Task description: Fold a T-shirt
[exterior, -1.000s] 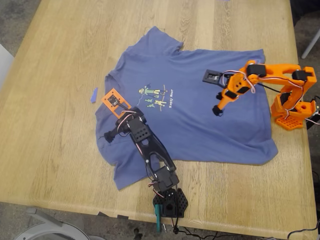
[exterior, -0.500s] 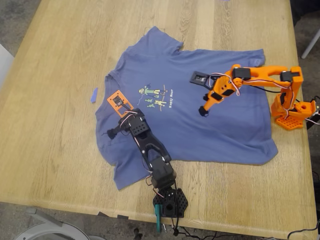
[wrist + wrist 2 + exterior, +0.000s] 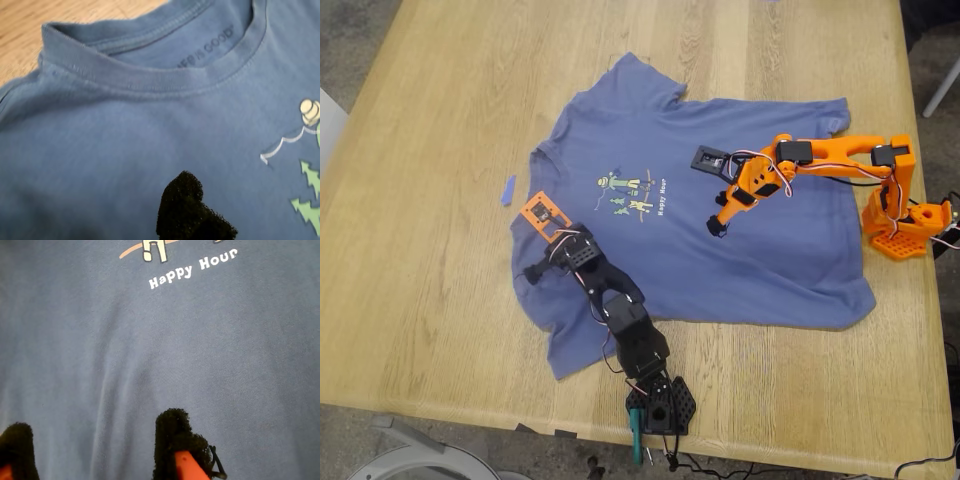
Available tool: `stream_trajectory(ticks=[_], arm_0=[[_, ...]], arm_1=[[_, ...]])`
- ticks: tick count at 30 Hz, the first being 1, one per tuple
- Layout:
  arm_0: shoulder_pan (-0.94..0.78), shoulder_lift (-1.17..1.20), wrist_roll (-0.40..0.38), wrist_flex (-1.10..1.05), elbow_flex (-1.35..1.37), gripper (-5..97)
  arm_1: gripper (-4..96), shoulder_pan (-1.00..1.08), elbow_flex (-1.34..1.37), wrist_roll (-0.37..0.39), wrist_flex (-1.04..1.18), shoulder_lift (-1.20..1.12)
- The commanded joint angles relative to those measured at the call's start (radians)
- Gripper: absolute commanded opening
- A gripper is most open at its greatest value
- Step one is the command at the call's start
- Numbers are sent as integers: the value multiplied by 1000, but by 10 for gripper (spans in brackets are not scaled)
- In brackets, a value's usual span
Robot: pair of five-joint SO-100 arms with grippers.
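Note:
The slate-blue T-shirt [image 3: 720, 250] lies flat on the wooden table, print side up, with its collar toward the exterior view's left. My first gripper [image 3: 532, 271], on the black arm, hovers over the shirt just below the collar. The first wrist view shows the collar and shirt [image 3: 125, 140], and my first gripper [image 3: 192, 215] as one black pad mass with no gap. My second gripper [image 3: 717, 229], on the orange arm, is low over the chest beside the print. In the second wrist view my second gripper [image 3: 95, 440] has its pads apart and empty above the shirt [image 3: 200, 340], near the white lettering.
A small blue tape strip [image 3: 508, 189] lies on the bare table [image 3: 440, 100] beside the collar. The orange arm's base [image 3: 905, 225] stands at the exterior view's right edge. The black arm's base [image 3: 660, 405] stands at the near edge.
The orange arm has reached further toward the exterior view's left, across the shirt toward the print. The black arm's gripper has shifted toward the exterior view's left, closer to the collar.

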Motion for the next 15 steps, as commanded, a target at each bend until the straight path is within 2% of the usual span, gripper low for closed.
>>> stream_trajectory(ticks=[1,15], arm_0=[[-12,-20,9,-69,-161,667],[-55,-250,-11,-100,-353,666]], arm_1=[[343,0,-54,2,-8,8],[339,2,-57,6,2,11]])
